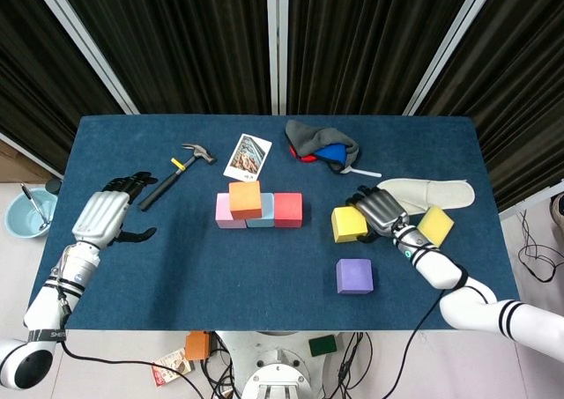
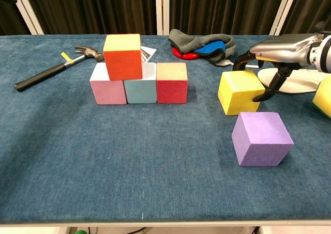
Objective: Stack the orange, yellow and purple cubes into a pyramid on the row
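The orange cube [image 1: 245, 198] [image 2: 122, 56] sits on the pink cube [image 1: 225, 217] and light-blue cube [image 1: 263, 214] of the row, with the red cube [image 1: 288, 209] at the row's right end. Right of the row lies the yellow cube [image 1: 349, 224] [image 2: 240, 92]. My right hand [image 1: 381, 210] [image 2: 282, 50] reaches over its right side, fingers spread behind it and thumb by its right face, not closed on it. The purple cube [image 1: 354, 276] [image 2: 261, 138] rests nearer the front edge. My left hand [image 1: 104, 218] hovers open at the far left, holding nothing.
A hammer [image 1: 176, 172] [image 2: 51, 71] lies left of the row, a photo card [image 1: 248, 155] behind it. A grey cloth pile [image 1: 322, 144], a white slipper [image 1: 423, 192] and a yellow sponge [image 1: 435, 225] occupy the right. A blue bowl [image 1: 25, 214] sits off the table's left edge.
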